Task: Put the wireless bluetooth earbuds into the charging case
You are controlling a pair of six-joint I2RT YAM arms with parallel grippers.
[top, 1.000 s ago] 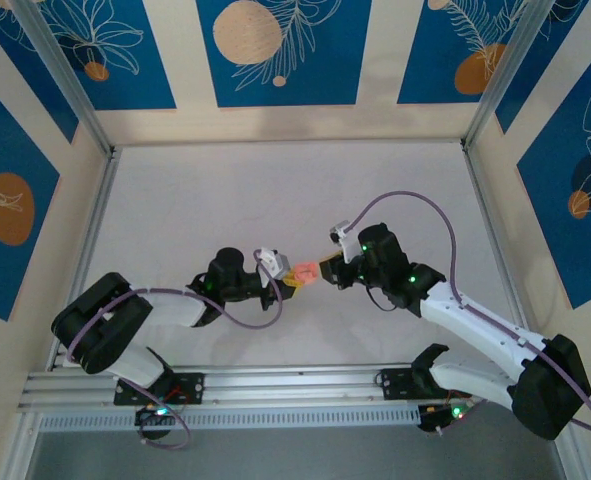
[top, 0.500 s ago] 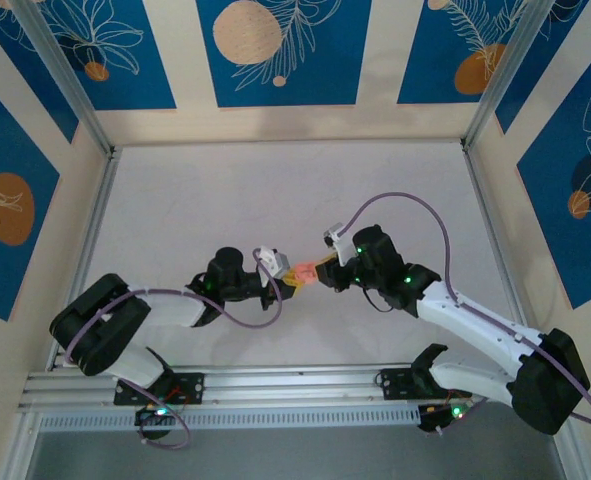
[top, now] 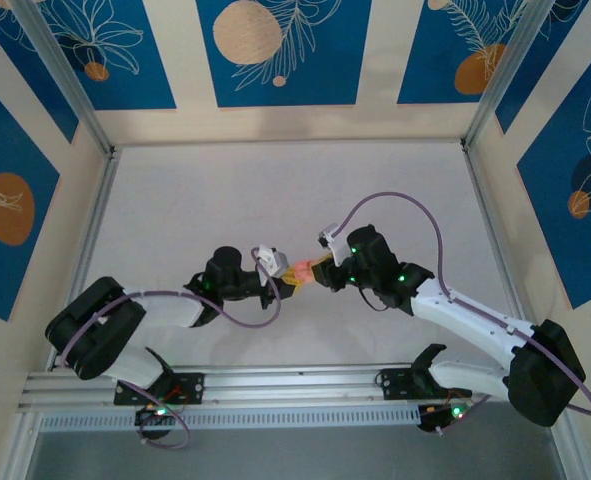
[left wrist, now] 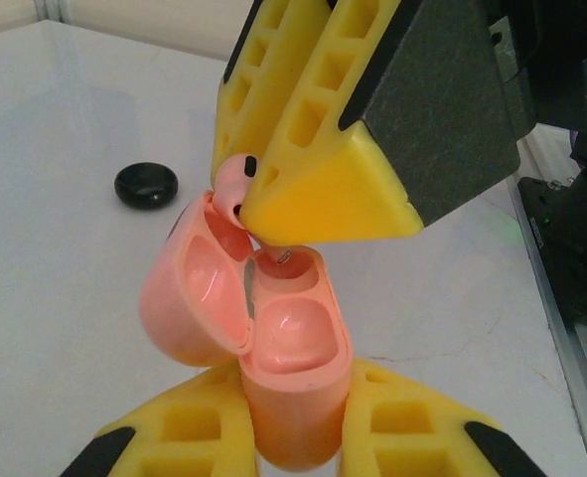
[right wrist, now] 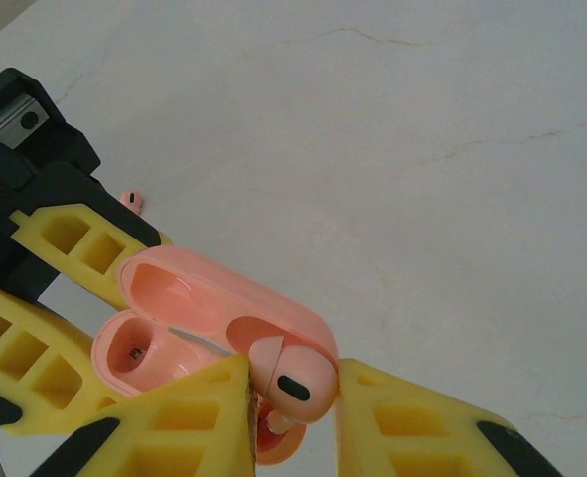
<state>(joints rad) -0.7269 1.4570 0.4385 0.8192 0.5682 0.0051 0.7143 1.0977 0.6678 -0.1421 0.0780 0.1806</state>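
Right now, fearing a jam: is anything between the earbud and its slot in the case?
Nothing visible does. The left gripper holds the case, lid open; the right gripper holds the earbud right at its open mouth.

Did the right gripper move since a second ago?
Yes. The right gripper, holding a pink earbud, slid a little left, away from the right side rail, toward the pink case.
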